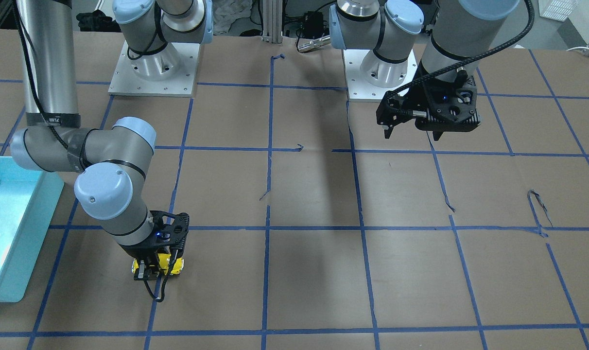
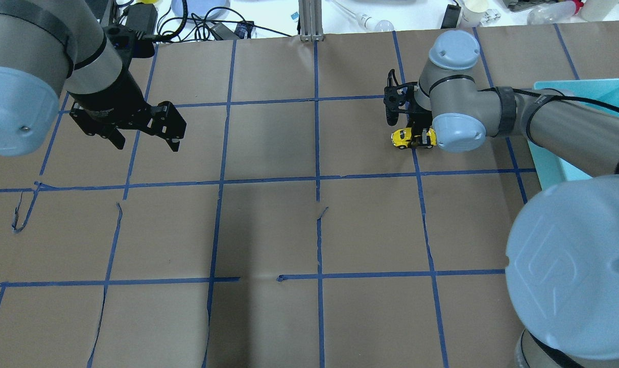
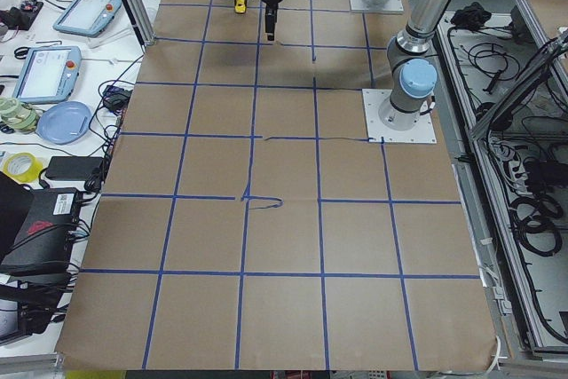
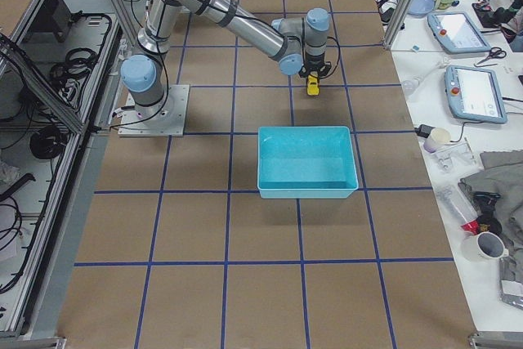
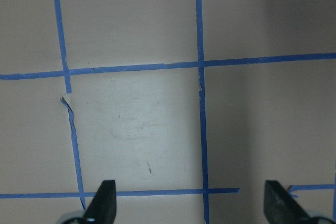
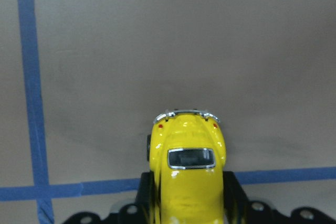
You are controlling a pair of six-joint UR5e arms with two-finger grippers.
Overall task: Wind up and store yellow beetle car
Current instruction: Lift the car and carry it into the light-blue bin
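The yellow beetle car sits at table level on the brown paper, on a blue tape line; it also shows in the overhead view and the right wrist view. My right gripper points straight down and is shut on the car's sides, its black fingers pressed against the body. The car's rear end points away from the wrist camera. My left gripper hangs open and empty above the paper, far from the car, its two fingertips wide apart.
A teal bin stands near the car on the robot's right side of the table, also seen from overhead. Blue tape lines grid the brown paper, with small tears. The arm bases stand at the robot's edge.
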